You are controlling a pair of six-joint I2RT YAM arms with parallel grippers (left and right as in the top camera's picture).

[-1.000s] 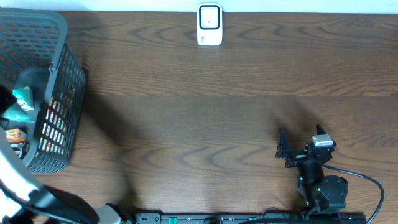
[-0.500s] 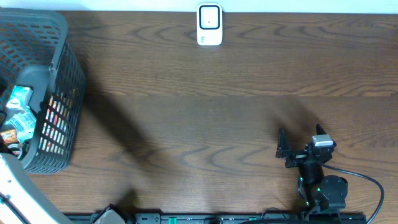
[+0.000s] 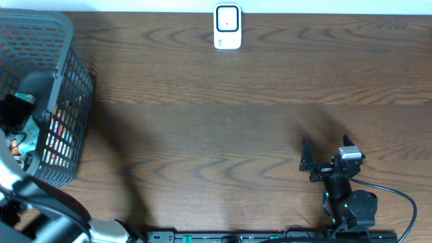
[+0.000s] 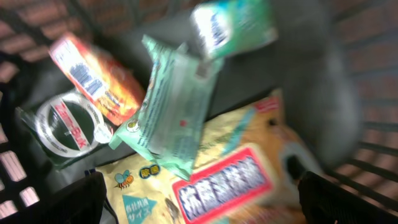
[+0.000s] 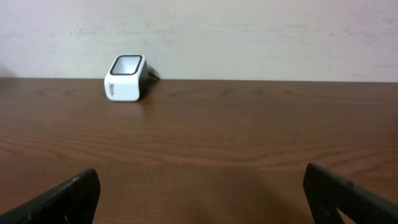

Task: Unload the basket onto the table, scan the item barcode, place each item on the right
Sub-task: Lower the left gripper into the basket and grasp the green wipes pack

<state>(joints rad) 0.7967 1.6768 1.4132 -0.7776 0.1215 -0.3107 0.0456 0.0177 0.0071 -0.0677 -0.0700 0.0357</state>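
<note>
Since a second ago my left gripper (image 4: 202, 202) has dropped lower over the basket (image 3: 64, 81) and its jaws have spread. Both fingertips now sit at the outer edges of the wrist view with nothing between them, so it is wide open and empty.

Directly under it lies a yellow packet (image 4: 224, 186). A green pouch (image 4: 174, 112) rests on top of that, slanted, with an orange box (image 4: 93, 74) and a tape roll (image 4: 62, 124) to one side and a blurred green box (image 4: 233, 25) beyond.

I take the green pouch as the item to scan. It looks like a soft, light film pack, likely slick and prone to buckling, so I would pinch it across its narrow width near the middle. I cannot see a barcode on it from here.

Across the table (image 3: 216, 135), my right gripper (image 5: 202, 199) hangs fully open, holding nothing. Farthest off, the scanner (image 3: 227, 27) stands at the back edge, well apart from the basket.
</note>
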